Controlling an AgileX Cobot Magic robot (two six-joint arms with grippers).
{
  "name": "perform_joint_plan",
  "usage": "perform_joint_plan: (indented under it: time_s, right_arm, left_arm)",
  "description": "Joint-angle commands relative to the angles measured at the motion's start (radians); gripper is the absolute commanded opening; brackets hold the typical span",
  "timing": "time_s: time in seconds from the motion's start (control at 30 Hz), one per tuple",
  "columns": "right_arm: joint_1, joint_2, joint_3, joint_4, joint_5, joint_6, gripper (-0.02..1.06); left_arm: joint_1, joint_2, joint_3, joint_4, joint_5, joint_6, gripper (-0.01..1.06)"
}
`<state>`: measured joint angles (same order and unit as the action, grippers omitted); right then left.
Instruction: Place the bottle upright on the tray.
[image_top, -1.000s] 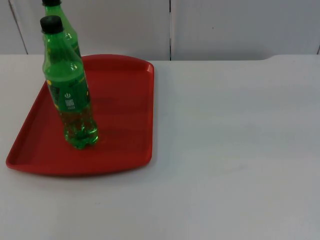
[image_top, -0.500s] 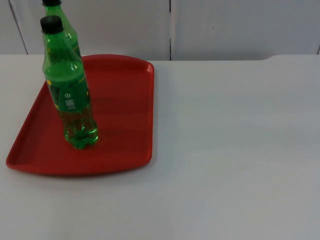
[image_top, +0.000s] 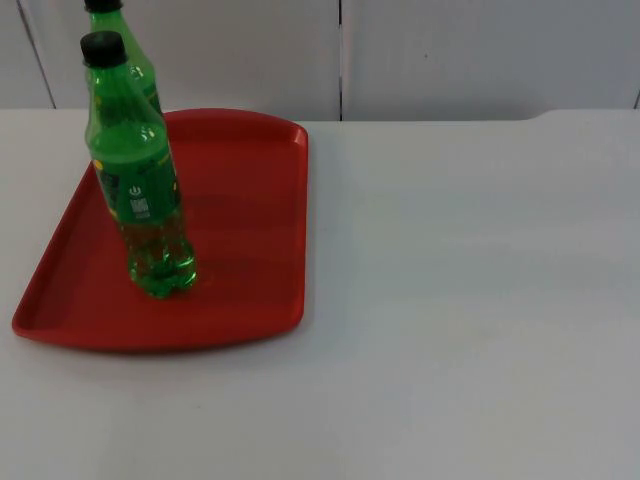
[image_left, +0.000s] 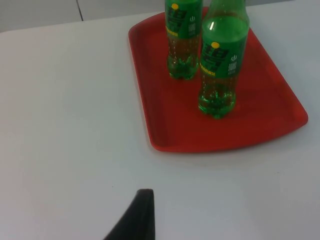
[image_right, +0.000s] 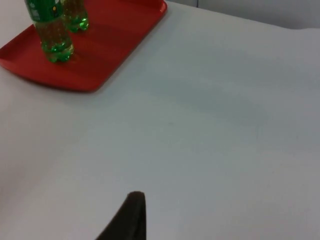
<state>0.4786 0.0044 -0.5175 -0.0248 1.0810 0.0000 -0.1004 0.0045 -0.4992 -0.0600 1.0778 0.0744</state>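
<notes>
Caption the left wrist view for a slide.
Two green bottles stand upright on the red tray; white table around.

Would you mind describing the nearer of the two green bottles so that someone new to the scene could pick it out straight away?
Find the red tray on the white table, at the left arm's side. Two green bottles with black caps stand upright on it. The nearer green bottle stands toward the tray's front edge, in front of the far green bottle, which stands by the wall.
</notes>
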Motion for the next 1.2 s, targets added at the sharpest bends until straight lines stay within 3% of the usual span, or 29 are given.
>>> perform_joint_plan:
  time_s: [0.0,0.4,0.53,1.17]
  right_arm:
    - [-0.04,-0.004,0.001,0.005,-0.004,-0.008,1.05]
    - [-0.333,-0.004,0.001,0.007,-0.004,-0.008,1.05]
    - [-0.381,-0.004,0.001,0.007,-0.004,-0.008,1.05]
    - [-0.389,-0.004,0.001,0.007,-0.004,-0.008,1.05]
  left_arm:
    - [0.0,-0.004,0.004,-0.004,-0.002,-0.001,1.05]
    - [0.0,-0.004,0.004,-0.004,-0.002,-0.001,1.05]
    - [0.0,-0.004,0.004,-0.004,-0.002,-0.001,1.05]
    - [0.0,-0.004,0.004,-0.004,-0.002,-0.001,1.05]
